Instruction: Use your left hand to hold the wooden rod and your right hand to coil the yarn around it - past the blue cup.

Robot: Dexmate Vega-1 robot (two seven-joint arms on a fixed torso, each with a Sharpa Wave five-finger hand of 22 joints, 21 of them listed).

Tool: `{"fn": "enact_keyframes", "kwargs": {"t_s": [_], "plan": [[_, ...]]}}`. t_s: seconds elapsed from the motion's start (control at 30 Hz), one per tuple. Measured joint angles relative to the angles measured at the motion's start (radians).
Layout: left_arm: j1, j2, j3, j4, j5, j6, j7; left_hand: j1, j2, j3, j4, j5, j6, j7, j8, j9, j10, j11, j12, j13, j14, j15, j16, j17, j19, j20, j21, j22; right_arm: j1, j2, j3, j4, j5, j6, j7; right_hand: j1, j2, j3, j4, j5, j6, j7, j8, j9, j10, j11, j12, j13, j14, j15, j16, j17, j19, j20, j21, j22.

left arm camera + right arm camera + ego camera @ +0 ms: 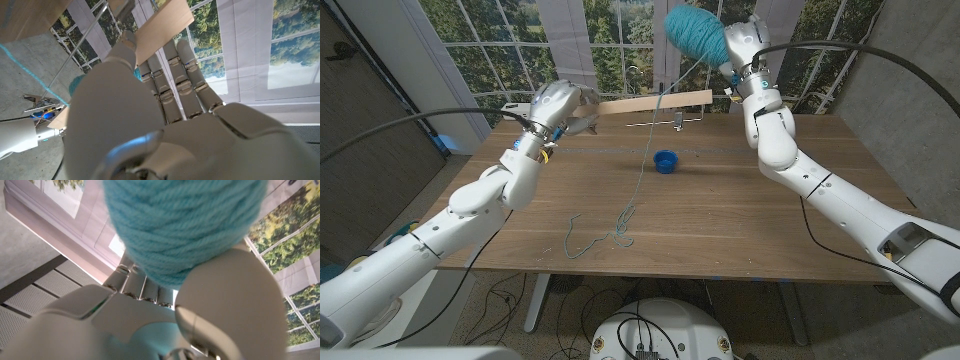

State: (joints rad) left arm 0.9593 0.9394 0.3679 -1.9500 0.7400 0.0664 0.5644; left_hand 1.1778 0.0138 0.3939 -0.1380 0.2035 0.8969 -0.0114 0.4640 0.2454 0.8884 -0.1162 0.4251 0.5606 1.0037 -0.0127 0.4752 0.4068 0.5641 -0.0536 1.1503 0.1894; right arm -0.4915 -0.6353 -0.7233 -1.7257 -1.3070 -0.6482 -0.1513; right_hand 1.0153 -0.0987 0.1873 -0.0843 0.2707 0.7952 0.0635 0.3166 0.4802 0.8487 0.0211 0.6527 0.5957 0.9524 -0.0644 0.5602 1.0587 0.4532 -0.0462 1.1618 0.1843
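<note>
The left hand (558, 106) is clamped on one end of a flat, pale wooden rod (655, 102), holding it level above the table's far edge. The right hand (742, 52) grips a fuzzy ball of teal yarn (696, 30), raised high past the rod's free end. A thin teal strand (642, 165) drops beside the small round blue cup (665, 161) to a loose tangle on the smooth brown wooden table (770, 230). The slack strand could snag the cup or slide off the smooth slat's open end if tension lapses; the soft ball might also slip.
</note>
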Motion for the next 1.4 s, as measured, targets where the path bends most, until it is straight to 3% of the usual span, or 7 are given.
{"fn": "enact_keyframes", "kwargs": {"t_s": [0.6, 1.4], "plan": [[-0.012, -0.026, -0.033, 0.003, -0.054, -0.033, -0.008, 0.000, 0.000, -0.006, -0.001, 0.000, 0.008, -0.003, -0.001, 0.000, 0.009, -0.009, -0.006, 0.003, 0.000, 0.000, -0.007, 0.000, -0.011, 0.000, 0.008, 0.000, -0.040, -0.018, -0.034, 0.065, 0.078, -0.033, 0.050, 0.000, 0.000, -0.003, 0.005, 0.008, 0.007, -0.007, -0.005, -0.001, -0.005, -0.006, -0.004, -0.001, 0.002, -0.002, -0.011, 0.006, 0.000, 0.000, 0.008, -0.003], [-0.112, -0.052, 0.012, 0.009, 0.000, 0.020, -0.104, -0.002, 0.002, -0.013, -0.003, 0.000, 0.011, -0.007, 0.003, 0.000, 0.021, -0.014, -0.019, 0.010, 0.007, -0.004, -0.016, 0.009, -0.016, 0.005, 0.022, -0.004, -0.174, -0.063, -0.043, 0.016, 0.222, -0.023, -0.082, 0.000, 0.000, -0.007, 0.009, 0.015, 0.011, -0.011, -0.013, 0.005, 0.004, -0.015, -0.015, 0.005, 0.006, -0.006, -0.026, 0.013, -0.009, 0.002, 0.008, -0.003]]}}
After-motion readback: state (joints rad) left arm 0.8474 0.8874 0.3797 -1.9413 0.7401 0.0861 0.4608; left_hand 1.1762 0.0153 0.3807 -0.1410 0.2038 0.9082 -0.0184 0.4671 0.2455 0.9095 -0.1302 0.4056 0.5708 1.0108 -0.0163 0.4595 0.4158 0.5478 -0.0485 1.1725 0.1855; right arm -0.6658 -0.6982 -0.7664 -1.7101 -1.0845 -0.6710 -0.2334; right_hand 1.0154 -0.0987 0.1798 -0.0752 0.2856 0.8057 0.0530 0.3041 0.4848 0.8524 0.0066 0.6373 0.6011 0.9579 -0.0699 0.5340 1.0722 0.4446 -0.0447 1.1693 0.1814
